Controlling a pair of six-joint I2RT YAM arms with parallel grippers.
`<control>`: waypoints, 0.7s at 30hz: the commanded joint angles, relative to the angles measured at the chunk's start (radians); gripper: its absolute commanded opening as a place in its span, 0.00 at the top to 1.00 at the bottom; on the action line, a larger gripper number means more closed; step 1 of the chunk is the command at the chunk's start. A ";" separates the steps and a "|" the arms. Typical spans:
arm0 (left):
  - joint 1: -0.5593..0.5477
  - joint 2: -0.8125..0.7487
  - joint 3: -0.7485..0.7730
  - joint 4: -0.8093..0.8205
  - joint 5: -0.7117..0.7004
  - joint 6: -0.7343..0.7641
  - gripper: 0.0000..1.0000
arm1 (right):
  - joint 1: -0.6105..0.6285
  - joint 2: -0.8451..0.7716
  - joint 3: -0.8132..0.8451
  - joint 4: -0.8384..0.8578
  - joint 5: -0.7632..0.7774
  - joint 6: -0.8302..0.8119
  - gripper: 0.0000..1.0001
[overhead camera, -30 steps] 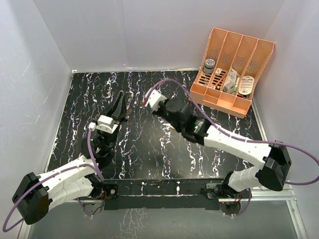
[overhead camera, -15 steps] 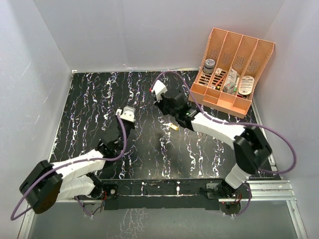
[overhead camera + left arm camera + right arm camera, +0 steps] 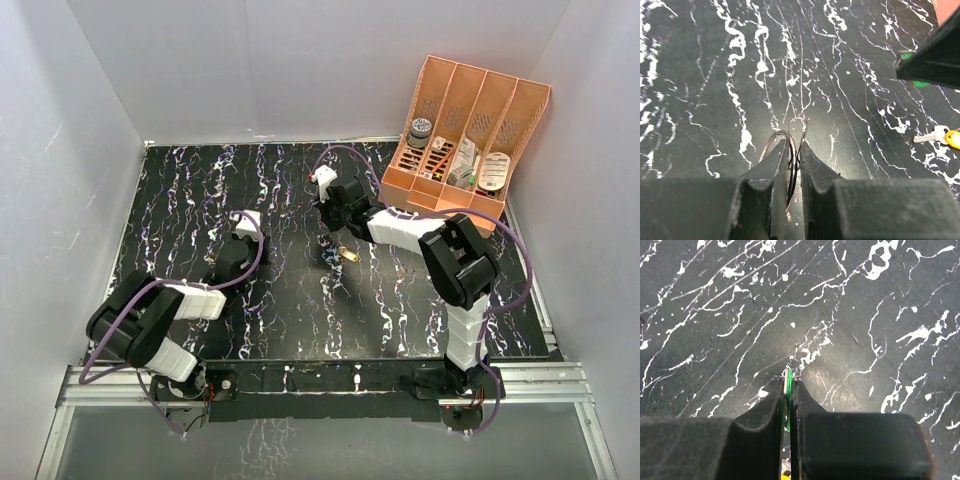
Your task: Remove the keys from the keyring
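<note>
In the left wrist view my left gripper [image 3: 795, 147] is shut on the keyring [image 3: 781, 144], a thin silver wire loop that stands out from its fingertips just over the black marbled table. My right gripper [image 3: 789, 382] is shut edge-on on the bright green key [image 3: 788, 407]. The yellow-orange key [image 3: 348, 254] lies loose on the table, apart from the ring, and also shows at the right edge of the left wrist view as the yellow-orange key [image 3: 946, 137]. From above, the left gripper [image 3: 238, 243] and the right gripper [image 3: 330, 215] sit low, about a gripper's width apart.
An orange slotted organizer [image 3: 497, 212] with several small items stands at the back right corner. White walls close in the table [image 3: 180, 200] on the left, back and right. The right arm's links [image 3: 455, 260] fold over the right half.
Both grippers have come down from high over the table to just above it. The yellow-orange key still lies on the table near the right gripper.
</note>
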 commanded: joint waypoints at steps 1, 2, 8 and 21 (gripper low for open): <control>0.030 0.077 -0.002 0.150 0.109 -0.095 1.00 | -0.004 0.031 0.090 0.093 -0.059 0.038 1.00; 0.036 0.097 0.001 0.163 0.121 -0.104 1.00 | -0.003 0.042 0.098 0.096 -0.061 0.038 1.00; 0.107 0.227 0.038 0.242 0.198 -0.147 1.00 | -0.005 0.126 0.180 0.101 -0.041 0.030 1.00; 0.184 0.376 0.112 0.276 0.324 -0.220 0.89 | -0.020 0.240 0.259 0.095 -0.012 0.024 0.78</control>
